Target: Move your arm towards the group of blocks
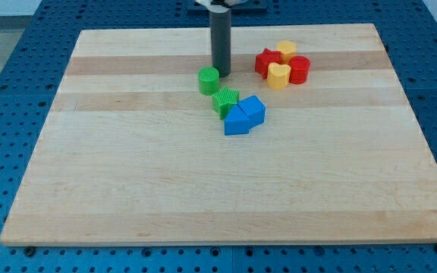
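Note:
My tip [221, 73] rests on the wooden board [127, 182] near the view's top centre, just right of and above a green cylinder [209, 80]. Below it lie a green star-shaped block [225, 101] and two blue blocks [252, 108] [236, 121], touching each other. To the tip's right is a cluster: a red star-shaped block [266, 61], a yellow block [285, 51], a yellow heart-shaped block [278, 76] and a red cylinder [299, 69]. The tip stands a little apart from that cluster.
The board lies on a blue perforated table [21, 76] that shows on all sides. The rod's mount [222, 4] sits at the view's top edge.

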Robot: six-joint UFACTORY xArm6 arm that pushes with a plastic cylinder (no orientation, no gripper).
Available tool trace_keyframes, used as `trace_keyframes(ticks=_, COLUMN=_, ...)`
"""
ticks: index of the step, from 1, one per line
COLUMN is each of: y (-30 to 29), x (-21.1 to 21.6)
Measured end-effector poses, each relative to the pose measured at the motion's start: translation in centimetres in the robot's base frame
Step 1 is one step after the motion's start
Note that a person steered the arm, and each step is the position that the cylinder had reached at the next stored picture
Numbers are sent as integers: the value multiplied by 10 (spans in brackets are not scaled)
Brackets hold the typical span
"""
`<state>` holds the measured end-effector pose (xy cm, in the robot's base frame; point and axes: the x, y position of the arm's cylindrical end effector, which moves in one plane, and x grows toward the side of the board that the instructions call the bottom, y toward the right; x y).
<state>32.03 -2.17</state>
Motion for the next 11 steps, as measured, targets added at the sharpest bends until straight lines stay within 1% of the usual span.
trace_keyframes(ticks=3, y=-35, x=0)
trace_keyframes(ticks=5, y=-44, x=1)
trace_keyframes(ticks=11, y=-44, x=58)
